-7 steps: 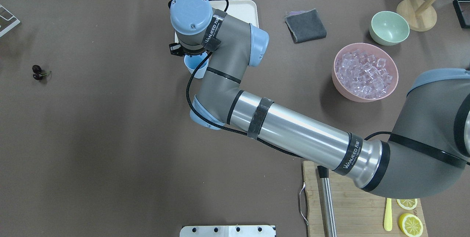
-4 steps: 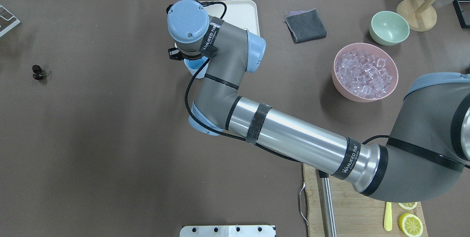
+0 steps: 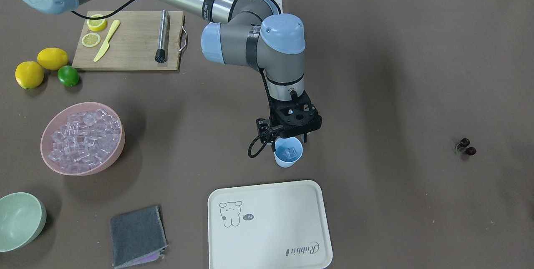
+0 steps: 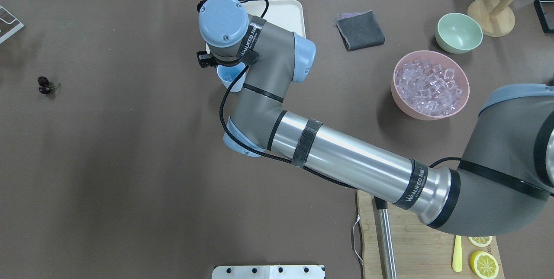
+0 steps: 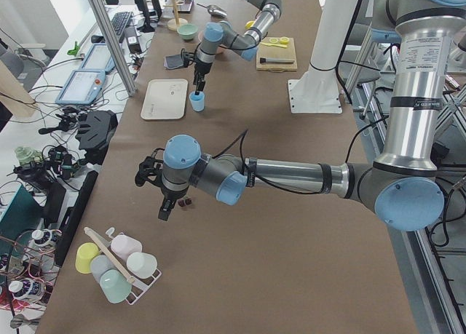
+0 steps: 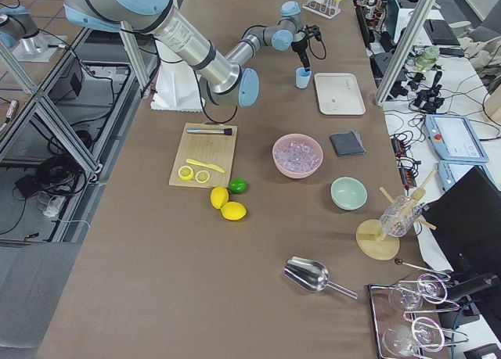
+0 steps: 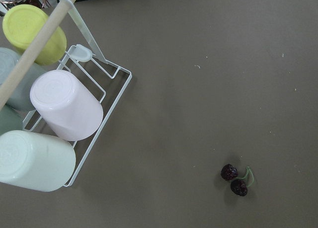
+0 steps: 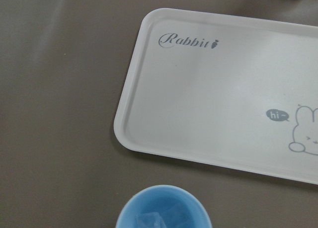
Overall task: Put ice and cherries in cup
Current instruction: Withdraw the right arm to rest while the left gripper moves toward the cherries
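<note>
The light blue cup (image 3: 288, 155) stands on the brown table just short of the white tray, with a clear ice cube (image 3: 289, 152) inside. The cup also shows in the right wrist view (image 8: 164, 208). My right gripper (image 3: 290, 139) hangs straight over the cup's rim, open and empty. More ice (image 3: 83, 135) fills the pink bowl (image 3: 50, 156). The cherries (image 4: 44, 85) lie alone at the far left of the table and also show in the left wrist view (image 7: 236, 180). My left gripper (image 5: 166, 209) hovers just above them; I cannot tell whether it is open or shut.
A white tray (image 3: 271, 223) lies just beyond the cup. A grey cloth (image 3: 137, 235), a pale green bowl (image 3: 21, 219), a cutting board (image 3: 129, 39) and a lime (image 3: 68, 75) are on the right arm's side. A rack of cups (image 7: 49, 114) stands near the cherries.
My right wrist has shifted slightly back and forth above the cup. The cup and the cherries have not moved.
</note>
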{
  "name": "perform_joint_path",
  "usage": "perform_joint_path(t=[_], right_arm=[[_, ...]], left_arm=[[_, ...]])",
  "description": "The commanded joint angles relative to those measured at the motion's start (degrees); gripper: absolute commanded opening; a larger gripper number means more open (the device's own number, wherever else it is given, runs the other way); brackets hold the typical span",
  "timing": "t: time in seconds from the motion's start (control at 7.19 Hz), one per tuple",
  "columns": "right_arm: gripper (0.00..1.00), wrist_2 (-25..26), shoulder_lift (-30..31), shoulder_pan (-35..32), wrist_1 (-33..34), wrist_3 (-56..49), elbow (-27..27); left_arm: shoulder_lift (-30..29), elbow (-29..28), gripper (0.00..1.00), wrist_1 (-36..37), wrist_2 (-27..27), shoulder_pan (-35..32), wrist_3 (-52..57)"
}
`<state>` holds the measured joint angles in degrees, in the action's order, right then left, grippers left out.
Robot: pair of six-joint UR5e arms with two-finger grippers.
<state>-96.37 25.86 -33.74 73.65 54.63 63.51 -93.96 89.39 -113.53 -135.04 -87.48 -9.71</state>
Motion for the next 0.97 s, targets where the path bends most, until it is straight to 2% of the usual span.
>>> perform_joint_path(t=[0.0,0.14,0.42,0.56,0.7,0.83], right_arm=[[0.98,-13.31,10.73,-8.65,1.05,-6.24,13.67],[0.98,-23.58,17.05,-16.71,3.49,-8.38,21.23],[0.98,-34.27,31.98,-28.16,6.06,-24.13,33.03],[0.98,-40.67,38.23,-36.05,6.15,-32.92,34.38],[0.98,-44.65,44.91,-42.13,5.98,-44.06,34.57],[0.98,-46.43,49.67,-46.20,6.06,-53.48,34.75]], left_arm=[[-3.22,-3.49,0.98,0.85,0.31,5.61,-3.37],[-5.94,-7.61,0.98,-0.28,0.48,8.26,-5.56],[-10.52,-15.61,0.97,-5.18,2.49,13.44,-6.20],[-12.63,-17.39,0.97,-5.56,2.68,15.04,-8.11],[-12.74,-17.58,0.97,-5.65,3.38,16.62,-8.39],[-12.57,-17.59,0.97,-6.18,5.30,17.94,-8.83]])
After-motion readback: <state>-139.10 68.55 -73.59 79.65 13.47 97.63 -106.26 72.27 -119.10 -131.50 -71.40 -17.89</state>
